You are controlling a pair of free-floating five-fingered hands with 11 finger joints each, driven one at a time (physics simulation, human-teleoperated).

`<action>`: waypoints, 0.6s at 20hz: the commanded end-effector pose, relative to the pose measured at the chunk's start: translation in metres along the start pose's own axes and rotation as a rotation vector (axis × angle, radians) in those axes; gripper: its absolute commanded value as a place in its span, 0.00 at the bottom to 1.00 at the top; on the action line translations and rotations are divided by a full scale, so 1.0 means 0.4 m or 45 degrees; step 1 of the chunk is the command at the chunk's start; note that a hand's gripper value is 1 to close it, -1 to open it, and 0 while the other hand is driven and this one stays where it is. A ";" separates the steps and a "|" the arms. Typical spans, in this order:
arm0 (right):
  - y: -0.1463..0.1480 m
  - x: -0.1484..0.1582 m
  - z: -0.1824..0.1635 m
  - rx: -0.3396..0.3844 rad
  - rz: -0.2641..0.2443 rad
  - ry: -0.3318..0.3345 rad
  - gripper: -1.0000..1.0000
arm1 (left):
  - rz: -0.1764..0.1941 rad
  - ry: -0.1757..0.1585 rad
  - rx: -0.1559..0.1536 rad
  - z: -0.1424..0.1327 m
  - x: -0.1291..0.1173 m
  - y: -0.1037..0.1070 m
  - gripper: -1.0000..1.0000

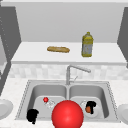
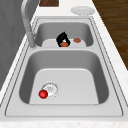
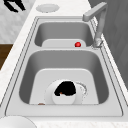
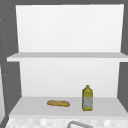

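down in the right basin, a small orange-brown thing (image 1: 87, 109), too round for a long axis or heading to be told, sits over a white plate (image 3: 78, 98) on the basin floor. the right hand (image 1: 92, 106) has its fingers curled round it. a second brownish lump (image 2: 77, 40) lies just beside it. the faucet (image 1: 75, 70) stands between the basins. a red ball (image 2: 43, 94) rests by the left drain. the left hand (image 1: 32, 115) hangs at the sink's front left rim; its fingers cannot be told.
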 end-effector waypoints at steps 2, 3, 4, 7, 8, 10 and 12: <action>-0.003 -0.009 -0.011 0.009 0.029 -0.051 0.00 | 0.000 0.000 0.000 0.000 0.000 0.000 0.50; -0.009 -0.010 0.000 0.029 0.027 -0.057 0.00 | 0.000 0.000 0.000 0.000 0.000 0.000 0.50; -0.014 -0.010 0.011 0.047 0.027 -0.061 0.00 | 0.000 0.000 0.000 0.000 0.000 0.000 0.50; -0.016 -0.012 0.033 0.103 0.017 -0.058 0.00 | 0.000 0.000 0.000 0.000 0.000 0.000 0.50; -0.011 -0.011 0.046 0.125 0.014 -0.060 0.00 | 0.000 0.000 0.000 0.000 0.000 0.000 0.50; -0.004 -0.008 0.064 0.160 0.006 -0.063 0.00 | 0.000 0.000 0.000 0.000 0.000 0.000 0.50; 0.003 0.005 0.069 0.164 0.003 -0.038 0.00 | 0.000 0.000 0.000 0.000 0.000 0.000 0.50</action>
